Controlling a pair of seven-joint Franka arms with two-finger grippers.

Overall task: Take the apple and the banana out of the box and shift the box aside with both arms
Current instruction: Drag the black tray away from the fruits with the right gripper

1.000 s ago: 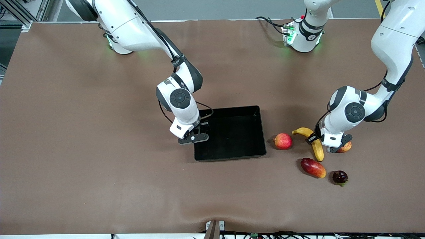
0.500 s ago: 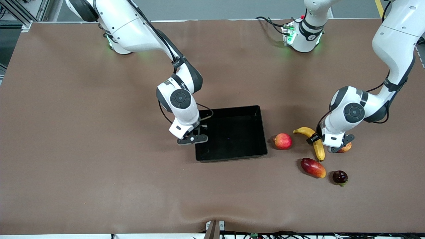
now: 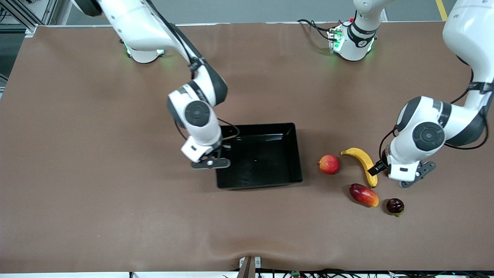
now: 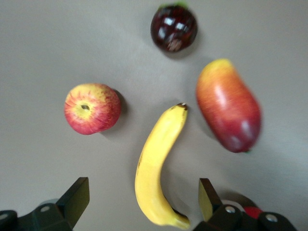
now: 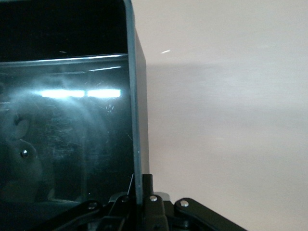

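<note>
My right gripper (image 3: 220,152) is shut on the wall of the black tray (image 3: 258,184) at the right arm's end; the right wrist view shows the jaws (image 5: 142,185) pinching that wall (image 5: 137,96). My left gripper (image 3: 403,175) is open and empty, up over the table beside the banana (image 3: 364,164). In the left wrist view the gripper (image 4: 143,192) has the banana's (image 4: 161,163) stem end showing between its fingers. The apple (image 4: 92,108) lies on the table beside the banana. In the front view the left hand hides the apple.
A round red fruit (image 3: 329,164) lies between the tray and the banana. A red-yellow mango (image 3: 363,195) and a dark glossy fruit (image 3: 395,205) lie nearer the camera; both show in the left wrist view, the mango (image 4: 230,118) and the dark fruit (image 4: 173,26).
The right gripper has dragged the tray toward the right arm's end. The left gripper has risen from low beside the apple and shifted toward the left arm's end.
</note>
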